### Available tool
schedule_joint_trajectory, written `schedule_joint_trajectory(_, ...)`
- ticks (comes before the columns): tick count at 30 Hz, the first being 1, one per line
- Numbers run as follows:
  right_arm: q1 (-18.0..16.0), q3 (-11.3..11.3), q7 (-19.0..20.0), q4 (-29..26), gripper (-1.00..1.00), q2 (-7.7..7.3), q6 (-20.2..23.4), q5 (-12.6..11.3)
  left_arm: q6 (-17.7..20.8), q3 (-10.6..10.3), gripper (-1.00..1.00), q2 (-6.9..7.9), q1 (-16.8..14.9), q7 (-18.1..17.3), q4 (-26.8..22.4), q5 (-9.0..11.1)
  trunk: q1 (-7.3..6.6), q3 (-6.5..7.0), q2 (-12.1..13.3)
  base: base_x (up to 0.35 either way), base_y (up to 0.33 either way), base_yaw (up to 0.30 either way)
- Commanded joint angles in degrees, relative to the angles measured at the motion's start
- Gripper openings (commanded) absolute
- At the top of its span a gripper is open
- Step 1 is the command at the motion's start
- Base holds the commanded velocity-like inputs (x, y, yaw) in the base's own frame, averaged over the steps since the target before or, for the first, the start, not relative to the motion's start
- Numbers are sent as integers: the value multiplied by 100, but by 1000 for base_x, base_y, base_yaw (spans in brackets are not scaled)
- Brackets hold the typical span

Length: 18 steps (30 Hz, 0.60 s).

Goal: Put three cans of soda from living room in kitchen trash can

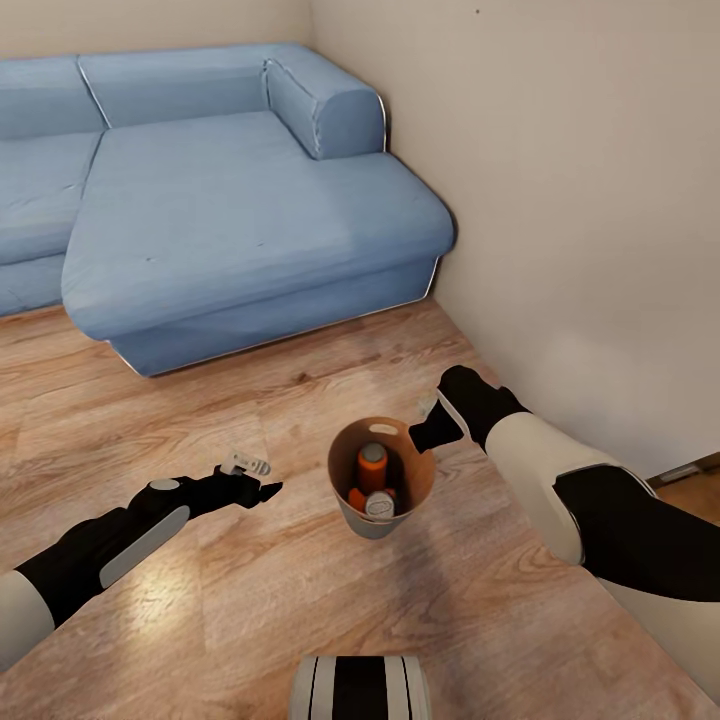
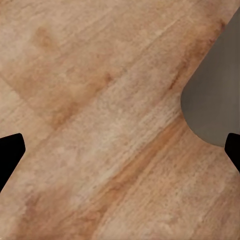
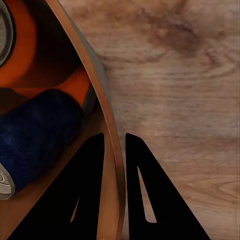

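The small round tapered bucket [image 1: 381,478], wood-brown inside and pale grey outside, hangs or stands just over the warm wood floor [image 1: 200,430] in front of the blue corner sofa [image 1: 230,210]. The right tool [image 1: 436,428] is clamped on the bucket's rim: in the right wrist view one black finger [image 3: 87,190] sits inside the wall and the other outside. The small orange and dark blue soda cans [image 1: 372,480] with silvery tops lie inside the bucket.

So collecting looks finished, and the step in hand is carrying the load to the kitchen. That calls for keeping the rim grip firm and the bucket level while the base turns away.

The left tool [image 1: 262,490] hovers empty beside the bucket, fingers apart.

Two cans are plain, and an orange patch low beside them may be the third. Whether the bucket touches the floor is also unclear.
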Motion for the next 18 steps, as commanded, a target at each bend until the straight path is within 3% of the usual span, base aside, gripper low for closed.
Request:
schedule_joint_trajectory(1, -2, -47, 22, 1, -100, 3, 25, -169, 0, 0, 100, 0, 0, 0, 3, 0, -1, 0, 0, 0, 0, 0)
schedule_joint_trajectory(5, -2, -47, 20, 0, -100, 8, 25, -169, 0, 0, 100, 0, 0, -1, 2, 0, -1, 0, 0, 0, 0, 0)
schedule_joint_trajectory(11, -2, -47, 23, 0, -100, 2, 25, -169, 6, 0, 100, -6, 0, -6, 3, 0, 15, -133, -8, 0, 0, 0)
schedule_joint_trajectory(18, -2, -47, 24, 1, -100, 1, 25, -167, 6, -1, 100, -3, 0, -9, 5, 0, 15, -133, -8, 0, 0, 0)
